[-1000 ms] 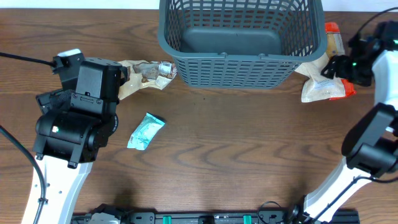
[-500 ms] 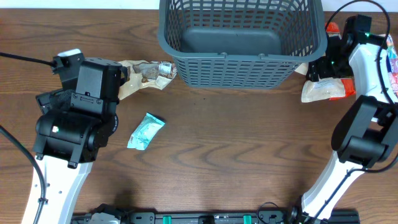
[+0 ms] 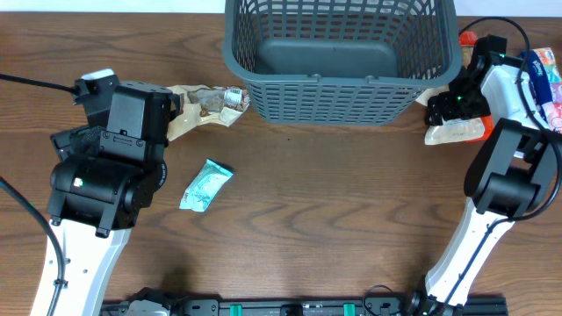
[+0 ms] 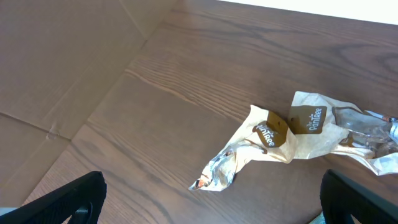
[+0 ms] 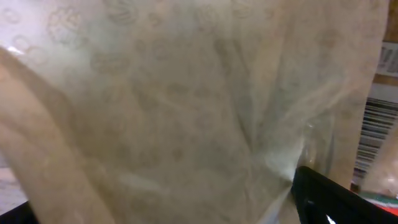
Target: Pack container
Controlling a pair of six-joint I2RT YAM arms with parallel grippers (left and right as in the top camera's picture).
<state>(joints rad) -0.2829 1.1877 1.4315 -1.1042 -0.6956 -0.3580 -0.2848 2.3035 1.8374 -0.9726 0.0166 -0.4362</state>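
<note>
The container (image 3: pixel 341 92), a large dark grey-blue lattice basket, stands at the back centre with nothing in it. My left gripper (image 4: pixel 211 208) is wide open and empty, well away from a crumpled beige snack packet (image 4: pixel 292 130), which lies left of the basket (image 3: pixel 206 99). A teal packet (image 3: pixel 206 185) lies on the table nearer the front. My right gripper (image 3: pixel 448 107) is down on a beige packet on top of an orange one (image 3: pixel 457 132) by the basket's right corner. This packet (image 5: pixel 174 106) fills the right wrist view, between the spread fingers (image 5: pixel 168 211).
A colourful blue and red packet (image 3: pixel 544 77) lies at the far right edge. An orange packet end (image 3: pixel 469 39) shows behind the right arm. The left arm's bulk (image 3: pixel 110 167) covers the left side of the wooden table (image 3: pixel 334 202).
The right arm has swung in from the far right and come down onto the beige packet on top of the orange one beside the basket. The left arm and other packets have not moved.
</note>
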